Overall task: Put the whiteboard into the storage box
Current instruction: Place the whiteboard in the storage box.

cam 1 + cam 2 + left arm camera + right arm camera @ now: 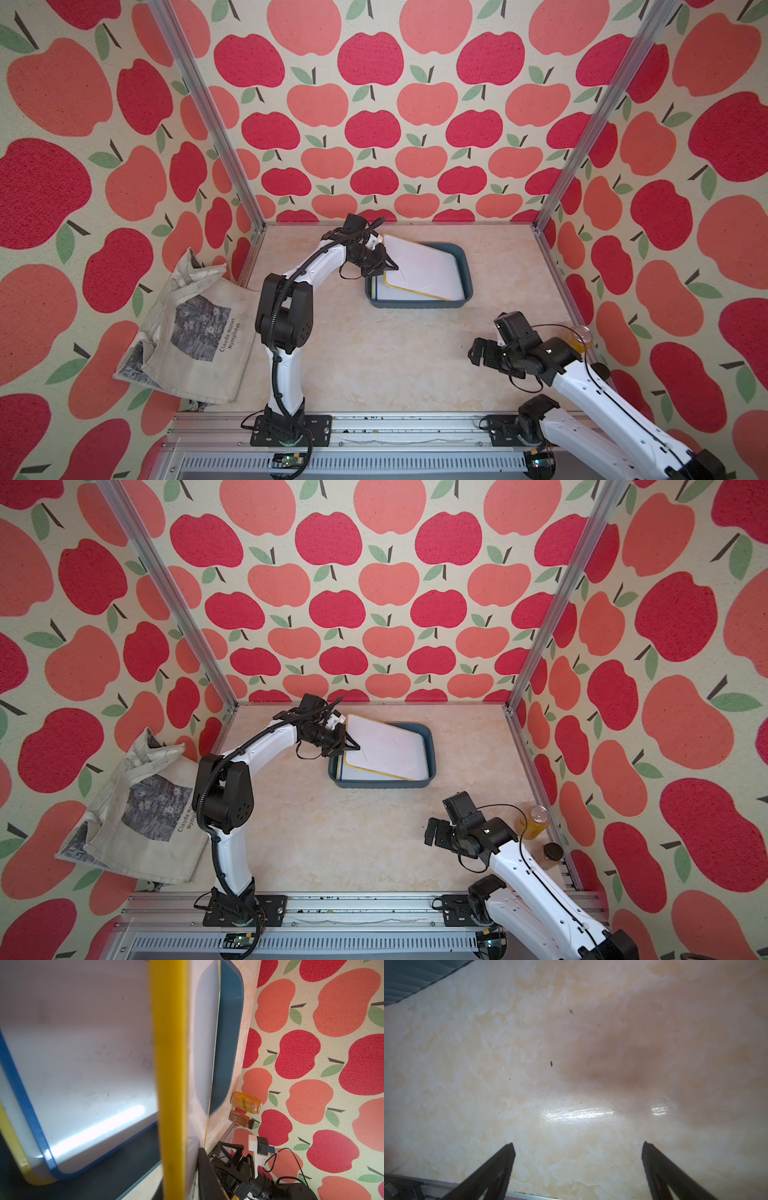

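Right fingers (480, 351) spread wide, left fingers (385, 265) astride tilted yellow-framed whiteboard (419, 268) over storage box (467, 282), grip unclear

Crumpled printed tote bag (187, 328), orange drink can (536, 823), small dark-capped bottle (552, 850) just beside it

glossy marbled tabletop (571, 1113), glossy whiteboard (424, 266) (yellow plastic rim (170, 1064)), matt plastic storage box (415, 305), cloth tote bag (174, 365).
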`<state>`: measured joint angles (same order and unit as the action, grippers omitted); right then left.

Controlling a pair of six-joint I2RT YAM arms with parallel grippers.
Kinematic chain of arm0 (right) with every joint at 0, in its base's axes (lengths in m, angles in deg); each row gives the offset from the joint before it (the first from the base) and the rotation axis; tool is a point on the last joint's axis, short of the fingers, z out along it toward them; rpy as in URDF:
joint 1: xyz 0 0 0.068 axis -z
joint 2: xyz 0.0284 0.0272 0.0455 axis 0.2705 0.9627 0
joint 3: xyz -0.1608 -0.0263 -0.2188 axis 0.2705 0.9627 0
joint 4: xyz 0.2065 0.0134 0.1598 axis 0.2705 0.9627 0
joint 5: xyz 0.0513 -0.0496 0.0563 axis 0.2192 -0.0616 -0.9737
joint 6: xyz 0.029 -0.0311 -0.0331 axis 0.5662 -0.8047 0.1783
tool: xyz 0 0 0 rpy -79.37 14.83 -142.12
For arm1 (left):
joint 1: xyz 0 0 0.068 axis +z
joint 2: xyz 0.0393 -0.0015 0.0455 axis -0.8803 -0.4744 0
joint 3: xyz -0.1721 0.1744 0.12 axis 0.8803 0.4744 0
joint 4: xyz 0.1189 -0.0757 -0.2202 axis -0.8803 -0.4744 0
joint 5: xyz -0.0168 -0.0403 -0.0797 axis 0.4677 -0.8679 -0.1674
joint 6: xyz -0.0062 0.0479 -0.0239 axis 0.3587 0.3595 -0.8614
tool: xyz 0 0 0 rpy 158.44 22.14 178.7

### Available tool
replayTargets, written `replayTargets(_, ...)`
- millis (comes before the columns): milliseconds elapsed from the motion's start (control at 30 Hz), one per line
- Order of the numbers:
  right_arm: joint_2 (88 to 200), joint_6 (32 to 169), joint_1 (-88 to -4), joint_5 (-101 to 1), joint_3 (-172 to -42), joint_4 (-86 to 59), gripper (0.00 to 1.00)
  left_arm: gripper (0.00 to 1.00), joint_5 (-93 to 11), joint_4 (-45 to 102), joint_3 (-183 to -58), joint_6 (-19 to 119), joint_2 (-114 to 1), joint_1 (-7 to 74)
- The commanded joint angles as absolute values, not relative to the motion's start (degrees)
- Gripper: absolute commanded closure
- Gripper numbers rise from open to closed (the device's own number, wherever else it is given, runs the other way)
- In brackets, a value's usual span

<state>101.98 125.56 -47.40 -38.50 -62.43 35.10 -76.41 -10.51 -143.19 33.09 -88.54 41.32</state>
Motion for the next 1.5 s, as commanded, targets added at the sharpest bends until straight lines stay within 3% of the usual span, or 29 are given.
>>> replayTargets(0, 101.24, 126.58, -46.99, -38.78, -61.99, 35.69, 0.01, 0.82, -74.86, -14.98, -142.02, 35.44, -89.79, 40.41)
replayTargets(133, 99.99, 127.04, -46.98, -38.96, -61.57, 35.98, 0.01, 0.78, -73.28, -16.01, -141.89, 36.28, -88.95, 40.32)
replayTargets(300, 97.44, 127.23, -47.06, -39.02, -60.81, 36.54, 0.01, 0.67, -72.8, -16.55, -140.91, 36.48, -88.57, 40.37)
replayTargets(967, 99.15, 124.42, -47.07, -38.78, -61.06, 36.34, 0.01, 0.64, -71.21, -17.44, -141.18, 36.02, -89.24, 40.15)
replayTargets(1467, 100.63, 123.9, -47.01, -40.08, -60.77, 34.19, 0.01, 0.63, -63.9, -27.79, -149.49, 41.02, -92.95, 39.9)
